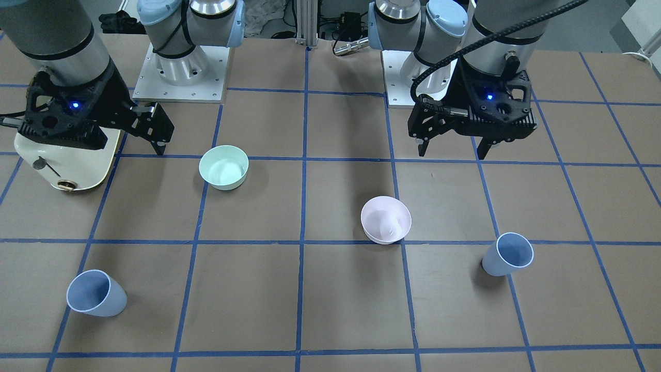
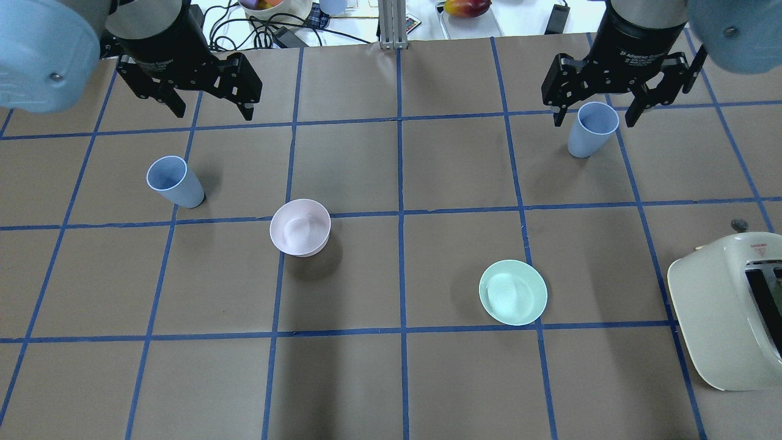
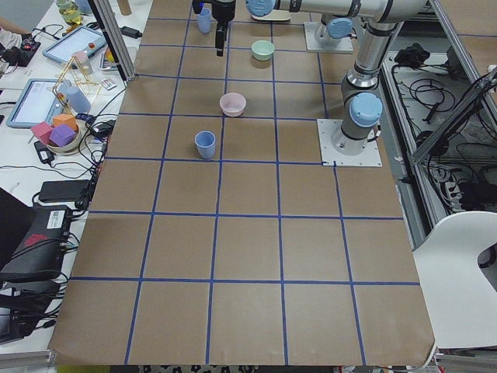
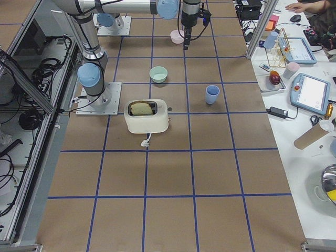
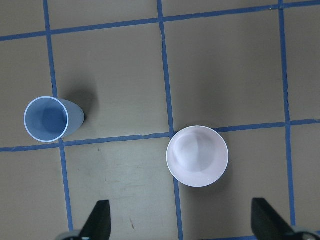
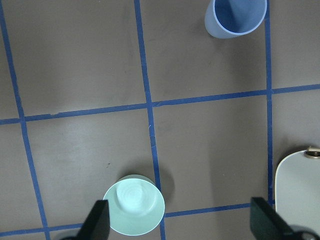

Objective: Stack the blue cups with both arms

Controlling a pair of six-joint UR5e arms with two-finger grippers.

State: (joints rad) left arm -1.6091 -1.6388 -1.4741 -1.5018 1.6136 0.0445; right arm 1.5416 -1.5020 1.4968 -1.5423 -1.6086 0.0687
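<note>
Overhead exterior: the left blue cup (image 2: 174,181) and right blue cup (image 2: 591,129), smooth tapered plastic, stand upright far apart, with bare taped table (image 2: 391,385) around each. The round pink bowl (image 2: 300,227) and mint-green bowl (image 2: 512,292) lie between. The left gripper (image 2: 214,112) and right gripper (image 2: 594,119) hang spread wide, empty.
</note>
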